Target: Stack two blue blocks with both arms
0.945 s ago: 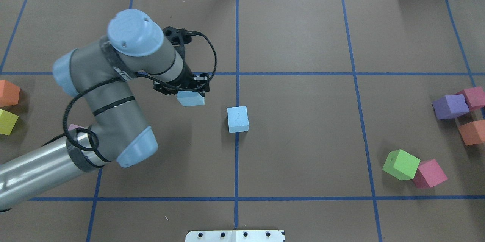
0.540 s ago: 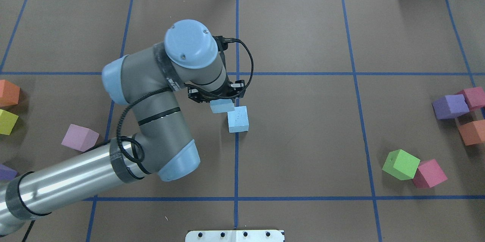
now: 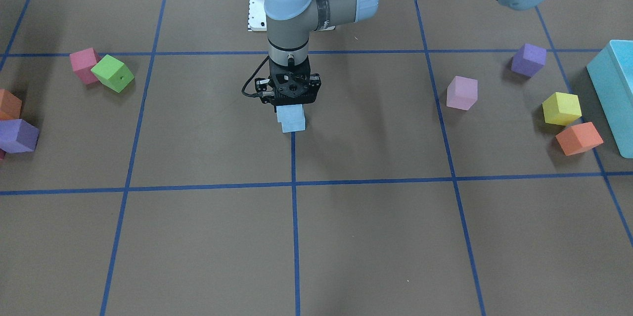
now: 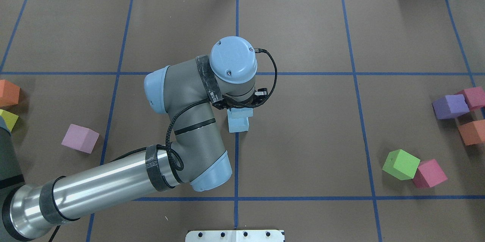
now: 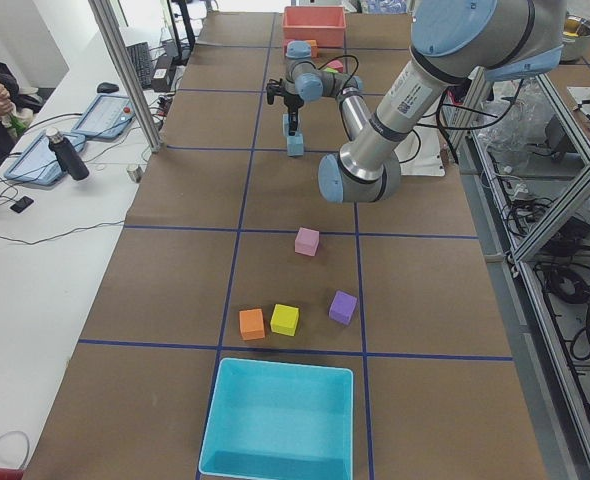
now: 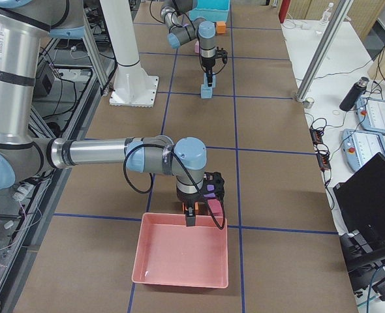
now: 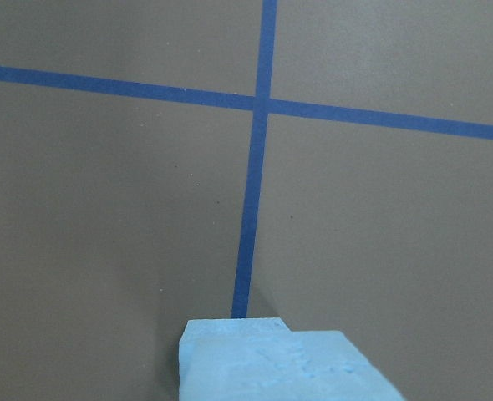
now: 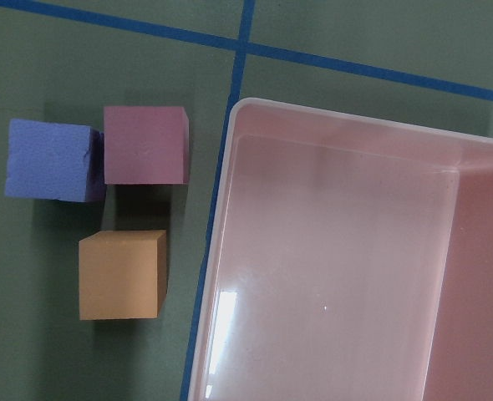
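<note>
1. The table (image 3: 376,123) is bare brown paper on every side of the centre. The nearest others, a pale pink cube (image 3: 462,92) and a green cube (image 3: 113,73), lie well apart at either side.
2. The left gripper (image 3: 290,106) points straight down at the table's centre, its fingers pinching the upper blue block (image 3: 290,114).
3. That block sits directly over the lower blue block (image 3: 294,126), slightly offset; whether they touch cannot be told.
4. The right gripper (image 6: 189,220) hangs far off over the near rim of a pink tray (image 6: 138,251); its fingers' state cannot be told.
</note>
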Tool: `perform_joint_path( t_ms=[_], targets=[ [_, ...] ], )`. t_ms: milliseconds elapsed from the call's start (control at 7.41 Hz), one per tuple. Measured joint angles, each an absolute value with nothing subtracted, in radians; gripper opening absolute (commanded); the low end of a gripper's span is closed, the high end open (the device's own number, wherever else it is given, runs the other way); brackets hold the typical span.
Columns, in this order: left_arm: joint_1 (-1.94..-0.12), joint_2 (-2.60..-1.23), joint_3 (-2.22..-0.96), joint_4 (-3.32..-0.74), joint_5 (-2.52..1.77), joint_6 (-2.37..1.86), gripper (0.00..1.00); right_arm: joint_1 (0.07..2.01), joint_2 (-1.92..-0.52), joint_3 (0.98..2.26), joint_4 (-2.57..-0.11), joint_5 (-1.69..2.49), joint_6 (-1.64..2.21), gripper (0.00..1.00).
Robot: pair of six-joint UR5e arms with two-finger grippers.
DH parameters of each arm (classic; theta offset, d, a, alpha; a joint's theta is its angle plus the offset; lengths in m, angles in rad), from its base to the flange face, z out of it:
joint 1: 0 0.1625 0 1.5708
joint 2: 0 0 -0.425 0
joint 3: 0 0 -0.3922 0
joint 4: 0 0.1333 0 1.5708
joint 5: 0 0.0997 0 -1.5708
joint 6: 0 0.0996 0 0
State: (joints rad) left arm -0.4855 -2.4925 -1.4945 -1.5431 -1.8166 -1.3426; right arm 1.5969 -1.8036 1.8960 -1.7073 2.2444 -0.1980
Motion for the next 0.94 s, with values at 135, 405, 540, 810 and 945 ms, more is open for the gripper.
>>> perform_joint_path(
  t_ms=[135, 405, 540, 810, 945],
  targets=[
    [-0.485, -2.484, -1.493, -1.549, -1.819, -1.335, 0.13, 1.597, -1.803, 1.894, -1.707, 2.244, -0.198, 1.00],
    [-0.484, -2.479, -1.489, -1.554, -1.822, -1.317, 0.13, 1.597, -1.803, 1.892, -1.707, 2.243, -0.198, 1.00],
    [-0.484, -2.479, -1.488, -1.557, -1.823, -1.316, 0.13, 1.597, -1.802, 1.891, -1.707, 2.243, -0.198, 1.00],
    [-0.483, -2.478, -1.484, -1.567, -1.824, -1.315, 0.17, 1.597, -1.802, 1.891, -1.707, 2.243, -0.198, 1.00],
    [-0.483, -2.478, -1.479, -1.569, -1.824, -1.312, 0.18, 1.597, -1.802, 1.890, -1.707, 2.243, -0.198, 1.00]
  ],
)
